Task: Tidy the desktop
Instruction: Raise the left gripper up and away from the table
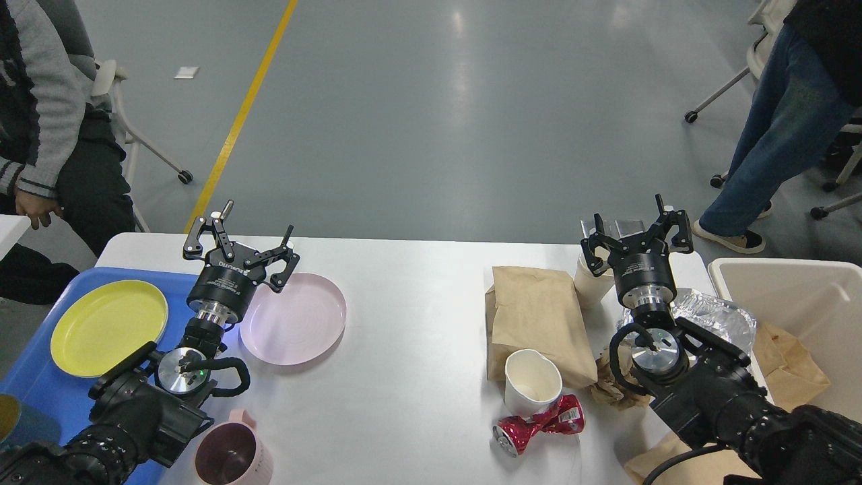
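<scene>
Desktop [404, 323] clutter risk: your spread, empty right gripper [636, 232] could topple the paper cup [591, 283] just beside it when descending.

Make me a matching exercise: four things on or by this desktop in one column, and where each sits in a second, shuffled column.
Things
1. yellow plate
2. pink plate
3. crushed red can
4. pink mug

Places
A. at the near edge of the desktop, beside the left arm
B. on the blue tray
C. lying just in front of the white paper cup
D. flat on the desktop, right of the blue tray

Pairs: 1-B, 2-D, 3-C, 4-A
</scene>
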